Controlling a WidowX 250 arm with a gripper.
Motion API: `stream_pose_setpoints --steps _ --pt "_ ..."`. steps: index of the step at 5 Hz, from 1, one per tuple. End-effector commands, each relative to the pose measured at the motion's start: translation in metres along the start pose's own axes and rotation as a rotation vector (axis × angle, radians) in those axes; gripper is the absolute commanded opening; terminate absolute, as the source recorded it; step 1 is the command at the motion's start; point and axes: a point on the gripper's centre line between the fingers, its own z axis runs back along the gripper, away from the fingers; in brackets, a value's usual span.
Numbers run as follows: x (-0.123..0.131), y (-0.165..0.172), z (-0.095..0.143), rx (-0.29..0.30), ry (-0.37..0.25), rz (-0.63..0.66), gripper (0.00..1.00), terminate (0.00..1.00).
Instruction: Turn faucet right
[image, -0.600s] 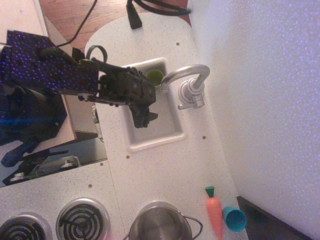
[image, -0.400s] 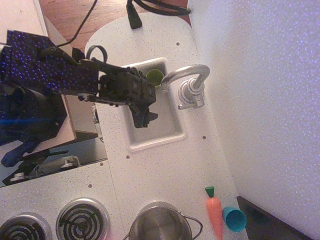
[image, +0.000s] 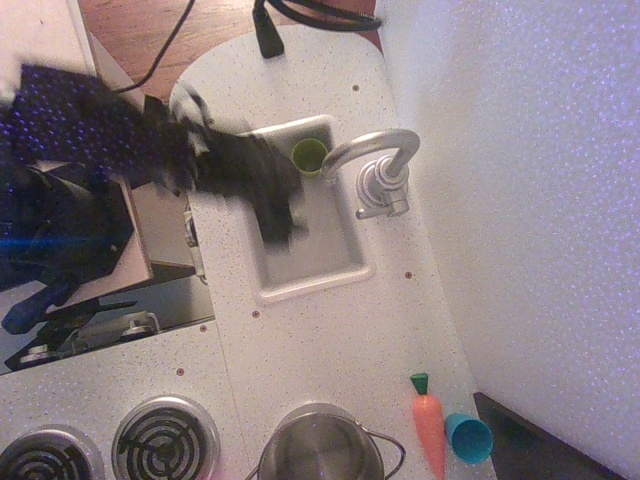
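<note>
You see the white speckled surface (image: 330, 330) from above. A sink (image: 305, 285) is set into it, toward the far end where the surface is rounded. The faucet (image: 378, 165) stands on the surface just beside the sink, on the side next to the white wall. Its round ribbed base sits there with a small lever sticking out toward the near end. Its shiny curved spout arches from the base over the far corner of the sink. A small green cup (image: 309, 155) sits in that far corner of the sink, right under the tip of the spout.

Your arm reaches in from the left edge. It is dark and very blurry. Its fingers (image: 280, 222) hang over the sink, on the side away from the faucet. They are not touching the faucet. They are too smeared for you to tell if they are apart or together.

At the near edge you see a steel pot (image: 322, 445) with a thin wire handle. An orange toy carrot (image: 429, 425) with a green top lies next to it, toward the wall. A little blue cup (image: 468, 437) stands upright, touching the carrot. Two round stove burners (image: 165, 438) sit at the near left corner. A black cable (image: 300, 20) lies past the far rounded end.
</note>
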Motion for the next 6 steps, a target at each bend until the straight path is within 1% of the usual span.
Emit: stream_pose_setpoints --steps 1,2,3,4,5,6 --pt "0.007 0.015 0.006 0.011 -0.106 0.087 1.00 0.00" --pt "0.000 0.001 0.002 0.019 -0.107 0.060 1.00 0.00" --pt "0.013 -0.008 -0.005 0.168 -0.037 0.049 1.00 0.00" --pt "0.045 -0.019 -0.018 0.156 -0.077 0.008 1.00 0.00" --pt "0.062 -0.021 -0.022 0.169 -0.111 0.012 1.00 0.00" --pt "0.070 -0.019 -0.022 0.172 -0.124 -0.001 1.00 0.00"
